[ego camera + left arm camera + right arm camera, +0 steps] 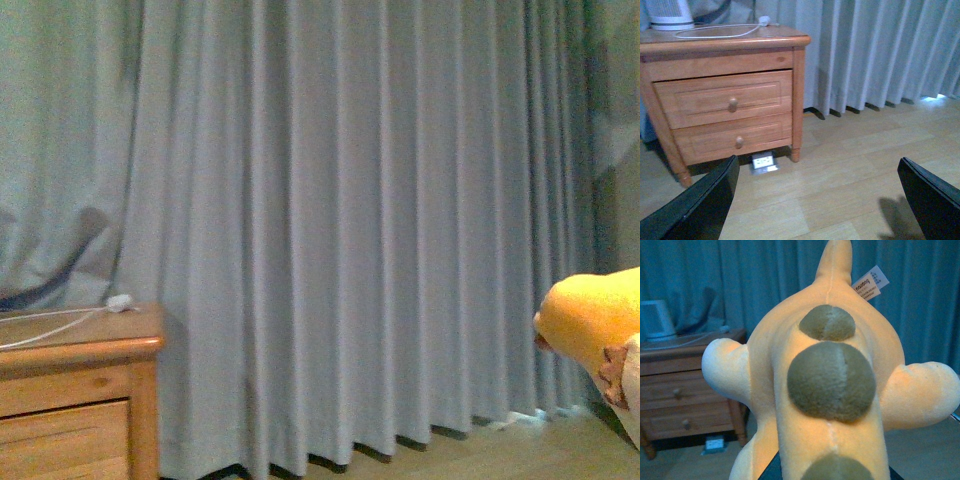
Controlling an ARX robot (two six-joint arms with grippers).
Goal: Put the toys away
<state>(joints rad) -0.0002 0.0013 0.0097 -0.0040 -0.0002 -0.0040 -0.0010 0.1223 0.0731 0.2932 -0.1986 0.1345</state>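
Note:
The yellow-orange plush toy (pixel 830 385) fills the right wrist view, with round brown patches down its middle and a white tag (pixel 870 282) near its top. My right gripper is shut on it. Only a dark bit of its fingers (pixel 772 472) shows under the toy. In the front view the plush toy (pixel 595 325) shows at the right edge, held above the floor. My left gripper (pixel 815 205) is open and empty above the wooden floor, its black fingers (pixel 695 210) wide apart, facing the nightstand.
A wooden nightstand (pixel 725 100) with two shut drawers stands by the grey curtain (pixel 350 230); it also shows in the front view (pixel 70 400). A white appliance (pixel 667 12) and a white cable (pixel 715 31) lie on it. A white socket block (pixel 763 161) lies on the floor beneath.

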